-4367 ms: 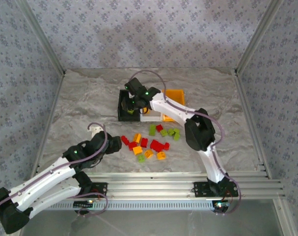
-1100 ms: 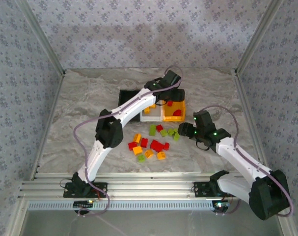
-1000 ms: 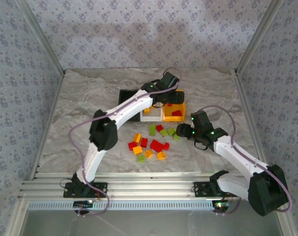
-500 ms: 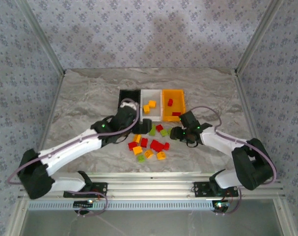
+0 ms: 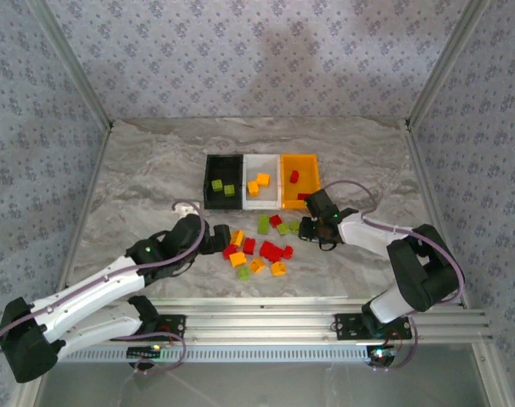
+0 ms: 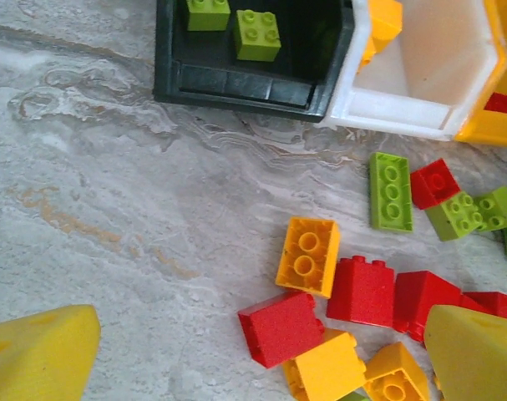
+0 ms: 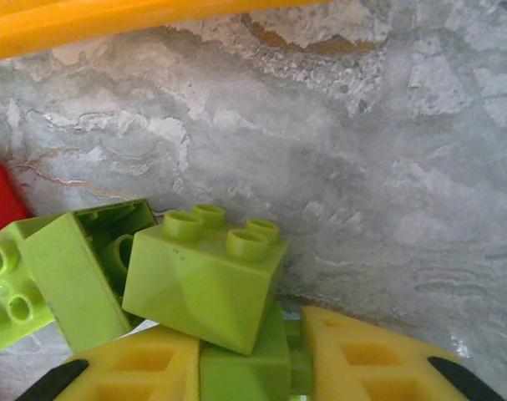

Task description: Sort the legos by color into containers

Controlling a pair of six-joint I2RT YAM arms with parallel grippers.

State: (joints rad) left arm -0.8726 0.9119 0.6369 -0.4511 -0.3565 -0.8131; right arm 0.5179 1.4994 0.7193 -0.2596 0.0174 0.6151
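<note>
The three bins stand in one row, side against side, a little above the middle of the top view: the black bin (image 5: 224, 203) at the left, the white bin (image 5: 271, 197) in the middle, the orange bin (image 5: 308, 168) at the right. In the black one lie two green bricks (image 5: 216, 185), in the white one two orange bricks (image 5: 254, 187), and in the orange one two red bricks (image 5: 293, 176).

Below the bins, near the middle of the frame, the loose bricks (image 5: 270, 251) lie in a heap on the grey marbled table (image 5: 147, 170). Red, orange and green are mixed there, and several touch each other.

The left claw (image 5: 224, 238) is at the left edge of this heap. It is released, with its fingers spread wide. In the left wrist view its two yellow fingertips (image 6: 36, 363) sit in the lower corners of the frame. A red brick (image 6: 280, 327) lies between them and an orange brick (image 6: 307, 255) a little higher. Neither one is gripped.

The right claw (image 5: 303, 227) is at the right edge of the heap, just below the orange bin. It is clenched and grasps a green brick (image 7: 240, 368), seen at the bottom of the right wrist view as a green strip between the two yellow pads (image 7: 366, 363). A second green brick (image 7: 205, 284) is tilted just above the pads. To the left of it a third green brick (image 7: 44, 284) lies on its side, and its hollow underside shows.
</note>
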